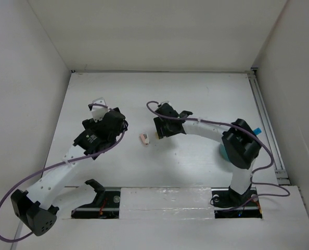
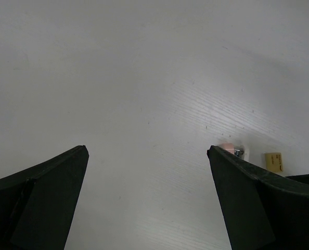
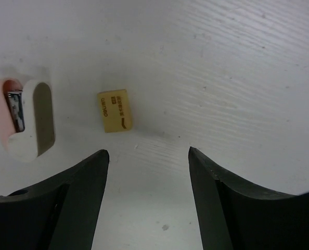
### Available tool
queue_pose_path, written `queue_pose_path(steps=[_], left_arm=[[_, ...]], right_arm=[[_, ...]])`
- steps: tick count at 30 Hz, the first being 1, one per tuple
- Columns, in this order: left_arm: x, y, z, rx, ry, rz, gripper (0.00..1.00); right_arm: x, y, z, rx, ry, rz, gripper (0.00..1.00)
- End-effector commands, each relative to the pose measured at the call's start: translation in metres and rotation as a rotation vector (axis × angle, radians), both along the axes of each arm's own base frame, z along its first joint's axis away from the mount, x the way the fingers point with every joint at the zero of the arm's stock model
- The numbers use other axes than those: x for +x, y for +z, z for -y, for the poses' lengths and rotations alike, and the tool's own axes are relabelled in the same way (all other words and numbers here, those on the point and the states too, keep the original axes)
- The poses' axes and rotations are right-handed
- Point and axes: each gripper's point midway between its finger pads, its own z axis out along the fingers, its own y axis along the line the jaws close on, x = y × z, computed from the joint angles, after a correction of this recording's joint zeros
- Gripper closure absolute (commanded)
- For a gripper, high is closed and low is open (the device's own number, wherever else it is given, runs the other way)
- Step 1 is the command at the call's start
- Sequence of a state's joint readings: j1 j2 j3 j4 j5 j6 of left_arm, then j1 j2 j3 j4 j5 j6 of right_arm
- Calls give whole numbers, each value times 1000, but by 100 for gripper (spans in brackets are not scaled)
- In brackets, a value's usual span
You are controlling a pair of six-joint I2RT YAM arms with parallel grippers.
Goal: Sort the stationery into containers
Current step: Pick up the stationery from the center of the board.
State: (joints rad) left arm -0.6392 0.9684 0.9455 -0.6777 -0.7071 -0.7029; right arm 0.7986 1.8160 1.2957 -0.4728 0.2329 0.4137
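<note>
your right gripper [image 3: 148,151] hangs low over the white table [image 3: 248,62]. its jaws are parted and there's nothing between them, so it has hold of nothing. just past its fingertips the small tan rectangular eraser block [image 3: 115,110] lies flat, dark print on its top face, a touch towards the left-hand finger in the wrist view. further left, near it but not touching, sits the pink and white rounded eraser block [image 3: 24,120] with a small shiny part set in it.

over to your left gripper [image 2: 147,150]: jaws spread wide, bare table between them, nothing gripped. both blocks peek out past the finger on the right of its view.

from above, the pink block [image 1: 144,138] lies mid-table between your two arms. the round teal cup [image 1: 222,152] stands off to the right, mostly hidden behind the right arm and well apart from the blocks.
</note>
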Motion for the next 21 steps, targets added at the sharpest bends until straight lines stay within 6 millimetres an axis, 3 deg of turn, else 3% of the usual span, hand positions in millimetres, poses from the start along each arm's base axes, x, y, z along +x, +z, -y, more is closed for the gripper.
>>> queue_pose_path(steps=[1,2,6,12,15,21], left_arm=[[4,25,0,-35,2,70,0],[3,21,1,-35,-5,59,0],[3,18,3,-27,-16,46,0],[5,16,5,-18,-32,37,0],[5,16,5,-18,-32,37,0],[6,17,7,-28,-39,41,0]], right_arm=[[5,9,-29,35,50,10,32],[6,-3,-30,18,50,-7,32],[11,-16,-39,19,48,-25,32],[15,-22,-51,18,70,-30,33],[15,-29,-46,-42,53,-28,33],[10,-38,-44,-70,58,-42,42]])
